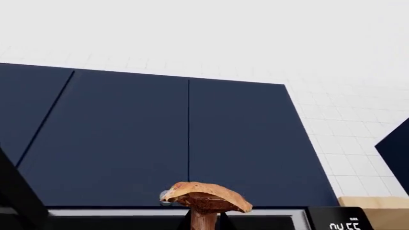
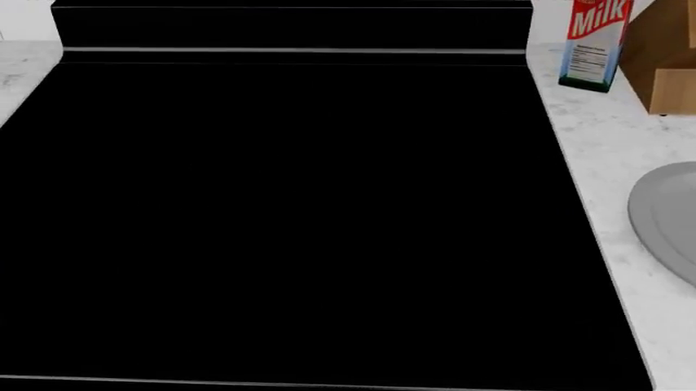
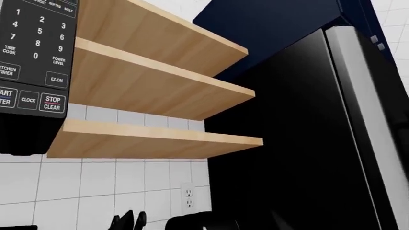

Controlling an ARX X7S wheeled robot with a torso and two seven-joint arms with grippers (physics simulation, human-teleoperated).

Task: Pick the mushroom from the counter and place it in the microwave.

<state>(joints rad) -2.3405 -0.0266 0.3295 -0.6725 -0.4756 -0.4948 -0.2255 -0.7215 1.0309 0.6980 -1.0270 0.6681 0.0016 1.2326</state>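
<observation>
Black stove top (image 2: 293, 220) fills nearly all of the head view, nearest the camera; its raised back panel (image 2: 293, 28) runs along the far edge. White marbled desk (image 2: 592, 138) shows as a strip on the right and a corner at far left. On the right strip: a milk carton (image 2: 596, 42) at the far end, a tan wooden block (image 2: 666, 57) just right of it, and the rim of a grey plate (image 2: 666, 220) cut by the right edge. Neither arm shows in the head view.

Left wrist view: mushroom (image 1: 206, 197) sits close to the lens at the bottom edge, reddish-brown cap on top, stem pointing down out of frame. It is raised off the desk, up in front of the navy upper cabinets (image 1: 160, 139). Dark parts of the left claw (image 1: 204, 221) flank the stem, so the claw appears to be holding the mushroom by the stem; fingertips are cut off by the frame. Below the cabinets, the top edge of the microwave (image 1: 172, 213) and its clock display (image 1: 342, 221) are visible.

Right wrist view: microwave keypad (image 3: 32, 57), wooden shelves (image 3: 160, 81), a tall black fridge (image 3: 307, 134), white tiled wall with an outlet (image 3: 187, 197). Only dark tips of the right claw (image 3: 131, 221) show at the bottom edge; cannot tell whether it is wide or narrow.
</observation>
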